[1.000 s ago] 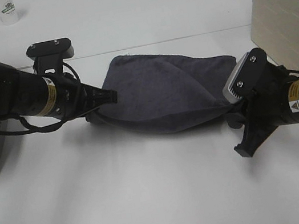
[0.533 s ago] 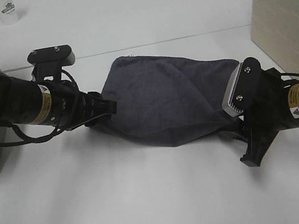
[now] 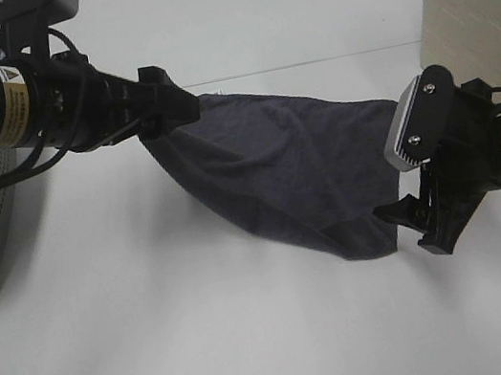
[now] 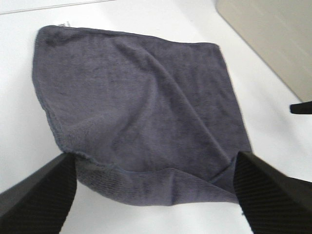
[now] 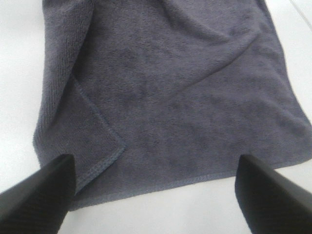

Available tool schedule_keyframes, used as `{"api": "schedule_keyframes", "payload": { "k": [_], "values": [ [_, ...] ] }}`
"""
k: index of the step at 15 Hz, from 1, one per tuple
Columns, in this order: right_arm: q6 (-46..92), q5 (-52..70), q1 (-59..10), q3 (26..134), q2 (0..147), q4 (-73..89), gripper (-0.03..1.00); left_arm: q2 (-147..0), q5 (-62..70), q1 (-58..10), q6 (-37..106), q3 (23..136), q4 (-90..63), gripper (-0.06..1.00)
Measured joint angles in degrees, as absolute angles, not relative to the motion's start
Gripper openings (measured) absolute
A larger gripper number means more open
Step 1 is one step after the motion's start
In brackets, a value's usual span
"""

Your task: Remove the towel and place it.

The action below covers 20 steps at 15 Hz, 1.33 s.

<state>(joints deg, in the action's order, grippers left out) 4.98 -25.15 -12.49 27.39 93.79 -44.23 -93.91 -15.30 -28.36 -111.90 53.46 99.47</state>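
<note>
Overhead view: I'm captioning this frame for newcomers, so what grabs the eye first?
The dark grey towel spread over the white table, between the two black arms. The left gripper is at its raised near-left corner, the right gripper beside its near-right corner; both wrist views show open jaws.

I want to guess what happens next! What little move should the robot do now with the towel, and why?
Probably pull both arms away. The left tool and right tool are open, and the towel, its near-left corner still in the air, lies mostly on the table, gripped by neither.
</note>
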Motion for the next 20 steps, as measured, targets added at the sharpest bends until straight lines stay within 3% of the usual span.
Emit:
{"api": "schedule_keyframes", "payload": {
  "k": [2, 6, 11, 17, 20],
  "values": [
    [4.98, -24.06, -12.49, 27.39, 90.53, -44.23, 0.86, -93.22, -18.51, -28.36, -114.94, 52.02, 99.47, 0.82],
    [4.98, -22.98, -12.49, 27.33, 87.78, -43.60, 0.86, -93.22, -9.34, -28.36, -115.11, 40.22, 100.04, 0.82],
    [4.58, -22.69, -12.49, 27.33, 87.78, -42.91, 0.86, -92.88, -5.16, -28.36, -111.15, 38.45, 100.04, 0.82],
    [-2.92, -20.40, -12.49, 32.26, 83.25, -35.29, 0.86, -91.50, -8.88, -28.36, -111.15, 53.29, 100.04, 0.81],
    [-2.98, -10.83, -12.49, 39.82, 79.53, -33.69, 0.85, -91.50, -5.21, -28.36, -106.63, 63.03, 100.04, 0.79]
  ]
}}
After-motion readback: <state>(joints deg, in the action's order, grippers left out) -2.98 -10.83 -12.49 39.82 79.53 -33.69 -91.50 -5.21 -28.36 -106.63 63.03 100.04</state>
